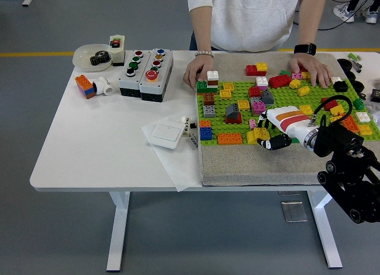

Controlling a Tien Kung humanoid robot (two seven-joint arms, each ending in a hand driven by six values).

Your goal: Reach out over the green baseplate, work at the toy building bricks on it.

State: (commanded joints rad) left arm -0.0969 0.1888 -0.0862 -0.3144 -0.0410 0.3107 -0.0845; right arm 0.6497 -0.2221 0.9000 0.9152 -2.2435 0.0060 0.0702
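The green baseplate (285, 98) lies on a grey mat (255, 165) and carries several coloured bricks. My right hand (270, 137), with a white, orange and red shell, reaches in from the right over the plate's near edge. Its fingers are curled around a yellow brick (256, 135) that sits next to an orange brick (230, 138). A person at the far side rests one hand (198, 70) on the plate's far left corner and the other hand (312, 67) on its far right edge. My left arm is out of view.
Left of the mat lie a white switch (166, 134) on paper, a grey button box (146, 73), a bowl with a gear (95, 56) and a small orange and blue brick stack (85, 85). Loose bricks and black parts lie at the far right (356, 117).
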